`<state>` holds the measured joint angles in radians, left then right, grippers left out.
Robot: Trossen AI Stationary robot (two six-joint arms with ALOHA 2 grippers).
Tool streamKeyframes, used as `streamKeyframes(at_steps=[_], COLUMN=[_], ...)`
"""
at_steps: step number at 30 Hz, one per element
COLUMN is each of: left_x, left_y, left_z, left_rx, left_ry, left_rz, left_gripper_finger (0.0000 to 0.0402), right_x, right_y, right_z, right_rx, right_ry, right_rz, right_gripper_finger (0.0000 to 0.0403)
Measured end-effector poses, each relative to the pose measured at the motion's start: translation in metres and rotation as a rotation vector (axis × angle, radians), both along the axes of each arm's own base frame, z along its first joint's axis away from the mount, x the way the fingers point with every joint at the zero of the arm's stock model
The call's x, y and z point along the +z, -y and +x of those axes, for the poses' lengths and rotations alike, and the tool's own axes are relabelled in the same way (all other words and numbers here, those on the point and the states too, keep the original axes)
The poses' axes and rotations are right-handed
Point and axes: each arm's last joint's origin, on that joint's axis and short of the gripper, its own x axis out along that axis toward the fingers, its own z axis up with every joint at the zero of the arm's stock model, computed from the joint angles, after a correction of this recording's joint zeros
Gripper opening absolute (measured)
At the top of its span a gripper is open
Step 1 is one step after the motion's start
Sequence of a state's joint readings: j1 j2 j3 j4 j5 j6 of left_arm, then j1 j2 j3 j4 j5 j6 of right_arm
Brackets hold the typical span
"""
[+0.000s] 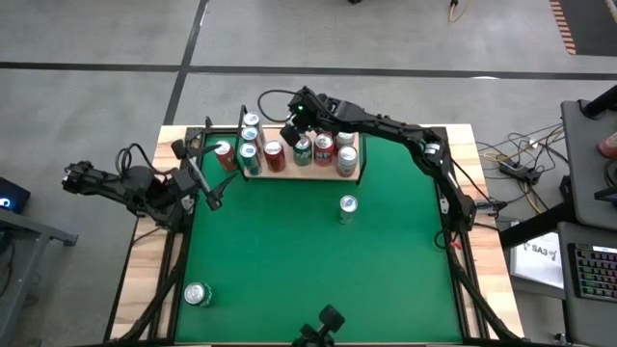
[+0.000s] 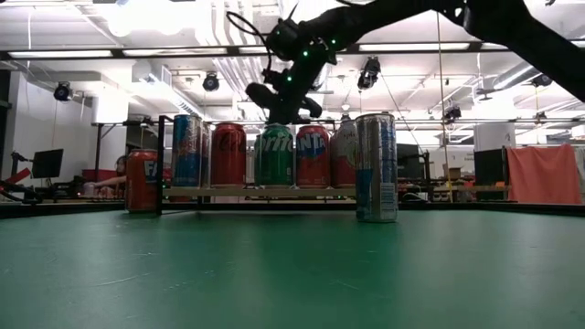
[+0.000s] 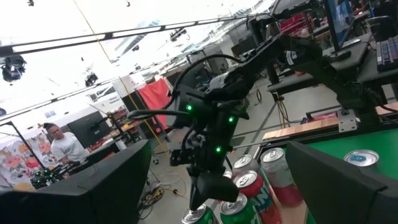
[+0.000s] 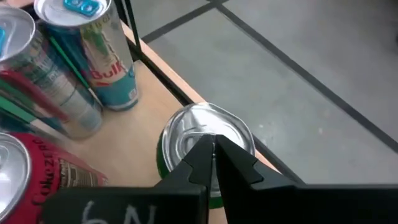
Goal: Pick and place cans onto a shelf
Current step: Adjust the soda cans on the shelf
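Observation:
The shelf [image 2: 256, 190] stands at the table's far edge and bears several cans [image 1: 302, 149] in red, green and blue-silver. My right gripper [image 4: 212, 146] is shut just above the silver top of a green can [image 4: 208, 130] that stands on light wood beside a blue-silver can [image 4: 99, 50]. In the low view the right gripper [image 2: 279, 100] hangs over the row of cans. My left gripper [image 1: 204, 178] waits open at the table's left edge, with nothing between its fingers. A red can [image 1: 225, 154] stands on the table to the left of the shelf. My right gripper's shut fingertips come slanting down from above over the green can's silver top [image 4: 186, 134], near its middle. I cannot tell whether they touch the top. The can stands upright on the wood.
One can [image 1: 348, 207] stands alone on the green table [image 1: 289, 251] in front of the shelf, and another can [image 1: 198, 294] stands near the front left corner. The shelf's thin black wire uprights [image 2: 163, 164] rise at its ends. Desks and cables lie off to the right.

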<state>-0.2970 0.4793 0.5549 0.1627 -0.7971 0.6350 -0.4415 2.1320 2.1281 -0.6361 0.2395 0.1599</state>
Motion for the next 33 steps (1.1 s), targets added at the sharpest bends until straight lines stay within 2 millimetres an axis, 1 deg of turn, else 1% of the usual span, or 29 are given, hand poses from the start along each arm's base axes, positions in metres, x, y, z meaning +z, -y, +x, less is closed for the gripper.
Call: streamKeyframes(at_steps=[4,13,24,27,30,33], left_x=[0.0,0.0,0.0,0.0,0.0,0.0], left_y=[0.0,0.0,0.0,0.0,0.0,0.0], left_z=[0.0,0.0,0.0,0.0,0.0,0.0], left_rx=[0.001,0.0,0.001,0.001,0.001,0.002], left_ry=[-0.002,-0.002,-0.002,-0.002,-0.002,-0.003], left_rz=[0.003,0.003,0.003,0.003,0.004,0.006], left_gripper_finger=[0.0356,0.0356,0.0356,0.0356,0.0356,0.0356], right_x=[0.001,-0.003,-0.001,0.004,0.013,0.018], right_y=[0.0,-0.002,-0.002,-0.002,-0.001,0.0], right_z=[-0.001,-0.008,-0.01,-0.01,-0.008,-0.005], right_rx=[0.001,-0.01,-0.02,-0.031,-0.031,-0.021], right_ry=[-0.006,-0.08,-0.091,-0.081,-0.029,0.015], right_rz=[0.006,0.049,0.049,0.033,0.009,-0.013], right_gripper_finger=[0.0013,0.0013,0.0013,0.0013,0.0013,0.0013])
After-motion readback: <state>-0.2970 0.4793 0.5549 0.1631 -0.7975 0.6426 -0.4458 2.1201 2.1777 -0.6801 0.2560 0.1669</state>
